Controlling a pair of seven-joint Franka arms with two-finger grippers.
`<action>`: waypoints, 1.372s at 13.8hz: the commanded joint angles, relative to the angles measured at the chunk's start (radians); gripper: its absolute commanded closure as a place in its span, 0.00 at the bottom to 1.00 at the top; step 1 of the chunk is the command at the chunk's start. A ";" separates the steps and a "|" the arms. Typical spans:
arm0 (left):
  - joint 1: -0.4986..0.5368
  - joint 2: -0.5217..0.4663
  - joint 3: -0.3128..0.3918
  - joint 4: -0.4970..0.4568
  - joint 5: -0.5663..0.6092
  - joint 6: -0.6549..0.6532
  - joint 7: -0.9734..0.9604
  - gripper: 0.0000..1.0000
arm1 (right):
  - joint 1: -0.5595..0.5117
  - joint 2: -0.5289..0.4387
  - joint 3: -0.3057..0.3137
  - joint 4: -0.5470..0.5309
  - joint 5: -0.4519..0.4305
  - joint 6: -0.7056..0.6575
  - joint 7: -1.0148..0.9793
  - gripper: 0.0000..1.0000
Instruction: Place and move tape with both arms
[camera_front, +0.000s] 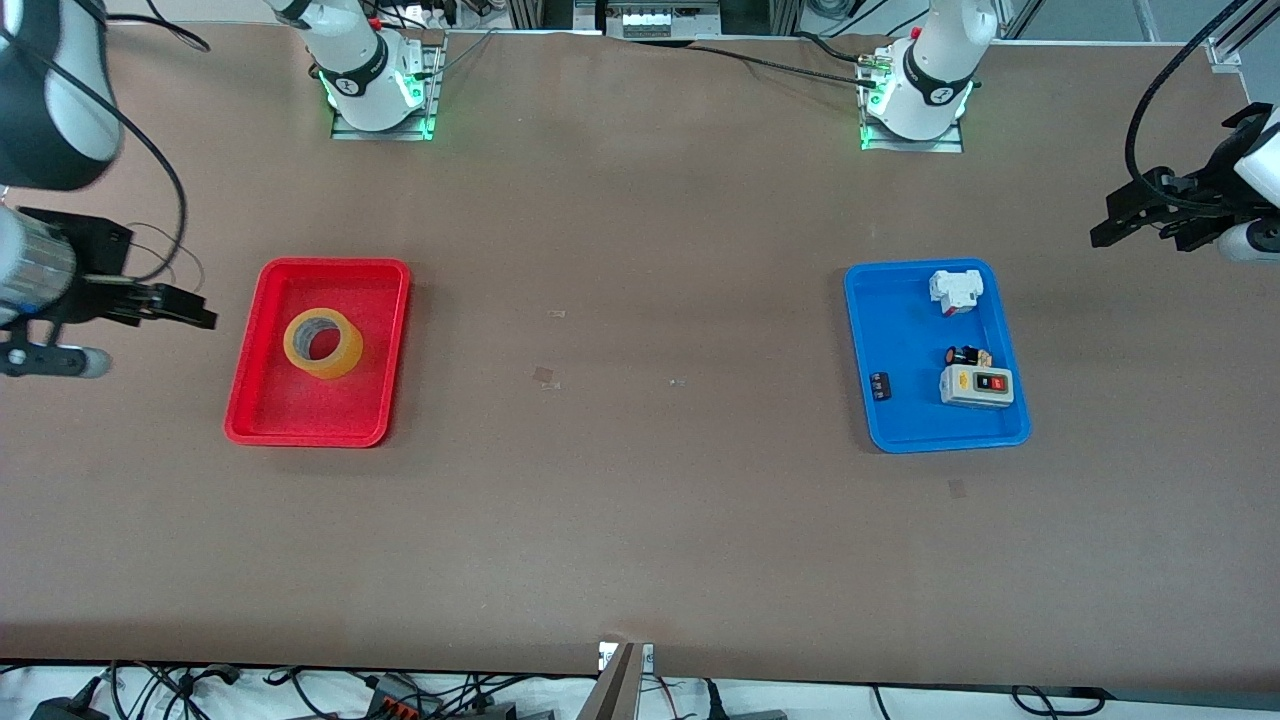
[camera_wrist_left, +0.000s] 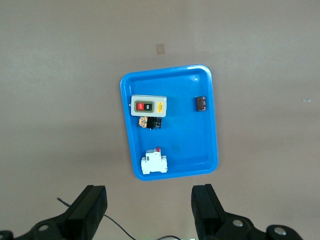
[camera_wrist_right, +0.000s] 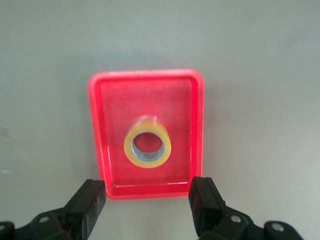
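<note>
The yellow tape (camera_front: 341, 363) lies flat in the red tray (camera_front: 300, 436) toward the right arm's end of the table. In the right wrist view the tape (camera_wrist_right: 127, 148) sits in the middle of the red tray (camera_wrist_right: 145, 193). My right gripper (camera_front: 195, 308) is open and empty, over the bare table just outside the red tray's edge; it shows in its own view (camera_wrist_right: 147, 207) with its jaws wide apart. My left gripper (camera_front: 1110, 222) is open and empty, over the table beside the blue tray (camera_front: 900, 330) at the left arm's end; it shows in its own view (camera_wrist_left: 150, 210).
The blue tray (camera_wrist_left: 185, 100) holds a grey switch box (camera_front: 977, 385) with red and black buttons, a white breaker (camera_front: 955, 289), a small black part (camera_front: 880, 386) and a small dark piece (camera_front: 966, 355). Bare brown table lies between the two trays.
</note>
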 joint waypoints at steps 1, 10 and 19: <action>0.007 -0.001 -0.008 0.008 0.011 0.000 -0.016 0.00 | -0.005 0.044 0.000 0.119 0.016 -0.029 -0.026 0.00; 0.008 -0.001 -0.008 0.008 0.011 -0.005 -0.013 0.00 | -0.004 0.016 -0.003 0.059 -0.004 0.058 -0.028 0.00; 0.007 -0.001 -0.008 0.006 0.011 -0.006 -0.015 0.00 | -0.011 -0.243 -0.011 -0.333 0.010 0.249 -0.093 0.00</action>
